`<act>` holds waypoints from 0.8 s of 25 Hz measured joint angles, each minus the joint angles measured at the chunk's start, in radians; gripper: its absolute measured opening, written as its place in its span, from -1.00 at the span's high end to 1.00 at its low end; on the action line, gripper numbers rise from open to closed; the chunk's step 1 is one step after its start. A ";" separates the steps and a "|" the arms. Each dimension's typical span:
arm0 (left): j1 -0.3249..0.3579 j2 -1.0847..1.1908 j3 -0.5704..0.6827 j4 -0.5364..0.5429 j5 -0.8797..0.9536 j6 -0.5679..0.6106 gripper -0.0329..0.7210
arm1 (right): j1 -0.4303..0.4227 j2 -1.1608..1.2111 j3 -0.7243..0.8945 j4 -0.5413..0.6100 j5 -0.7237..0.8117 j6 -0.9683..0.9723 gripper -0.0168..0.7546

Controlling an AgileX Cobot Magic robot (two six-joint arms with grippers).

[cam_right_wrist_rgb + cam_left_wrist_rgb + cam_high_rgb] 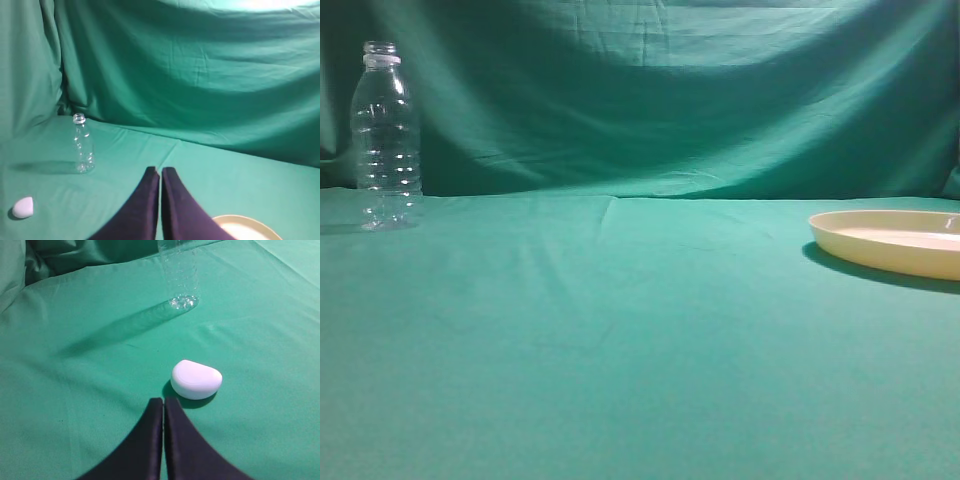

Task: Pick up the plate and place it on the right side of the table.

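Note:
The cream plate (890, 240) lies flat on the teal table (620, 340) at the right edge of the exterior view, cut off by the frame. Part of it shows in the right wrist view (245, 227), below and right of my right gripper (160, 171), which is shut, empty and raised above the table. My left gripper (163, 401) is shut and empty, low over the cloth, just short of a white rounded object (196, 379). Neither gripper shows in the exterior view.
A clear plastic bottle (386, 135) stands upright at the far left near the draped green backdrop (670, 90); it also shows in the left wrist view (180, 275) and the right wrist view (83, 144). The white object shows in the right wrist view (23, 207).

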State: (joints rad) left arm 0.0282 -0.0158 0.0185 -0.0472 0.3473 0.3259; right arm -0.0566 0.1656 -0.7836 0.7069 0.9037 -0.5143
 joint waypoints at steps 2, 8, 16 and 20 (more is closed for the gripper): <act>0.000 0.000 0.000 0.000 0.000 0.000 0.91 | 0.000 -0.026 0.007 0.000 -0.004 0.000 0.96; 0.000 0.000 0.000 0.000 0.000 0.000 0.91 | 0.000 -0.035 0.007 -0.099 -0.058 0.135 0.96; 0.000 0.000 0.000 0.000 0.000 0.000 0.91 | 0.012 -0.063 0.105 -0.458 -0.091 0.454 0.96; 0.000 0.000 0.000 0.000 0.000 0.000 0.91 | 0.072 -0.107 0.253 -0.538 -0.192 0.410 0.96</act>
State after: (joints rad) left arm 0.0282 -0.0158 0.0185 -0.0472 0.3473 0.3259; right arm 0.0159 0.0585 -0.5303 0.1691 0.7113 -0.1040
